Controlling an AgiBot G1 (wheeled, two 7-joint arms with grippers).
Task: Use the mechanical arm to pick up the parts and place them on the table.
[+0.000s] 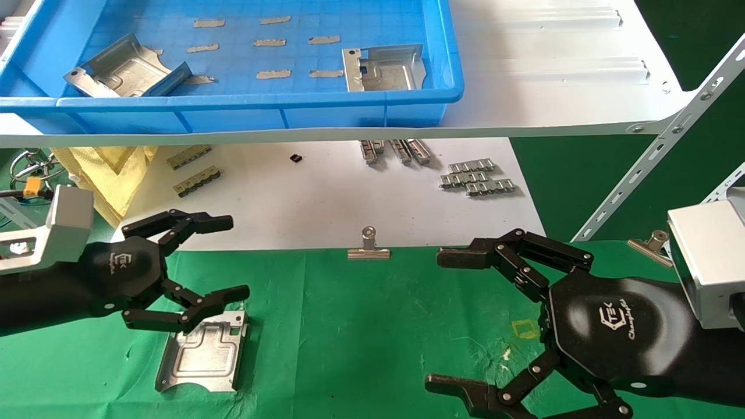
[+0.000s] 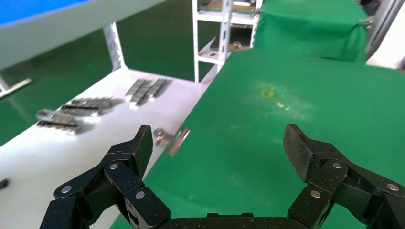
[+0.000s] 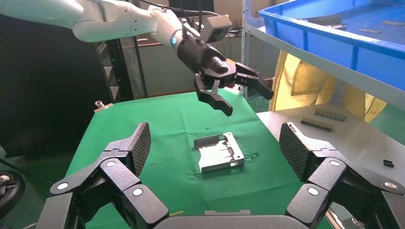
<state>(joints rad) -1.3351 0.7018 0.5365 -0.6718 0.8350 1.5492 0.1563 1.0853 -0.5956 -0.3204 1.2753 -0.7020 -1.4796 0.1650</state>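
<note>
One silver stamped part (image 1: 201,351) lies flat on the green cloth table (image 1: 361,326) at the left; it also shows in the right wrist view (image 3: 219,152). My left gripper (image 1: 227,259) hovers well above the table, open and empty, also in its wrist view (image 2: 217,145) and in the right wrist view (image 3: 241,93). Two more parts lie in the blue tray (image 1: 442,52): one (image 1: 125,68) tilted at the left, one (image 1: 381,68) flat at the right. My right gripper (image 1: 439,317) is open and empty over the cloth at the right, also in its wrist view (image 3: 215,150).
The tray sits on a white shelf board (image 1: 553,70) with a slanted bracket (image 1: 657,151). Below, a white board (image 1: 326,192) carries small toothed strips (image 1: 477,176). Binder clips (image 1: 368,244) hold the cloth's edge. A yellow cloth (image 1: 110,169) lies at the far left.
</note>
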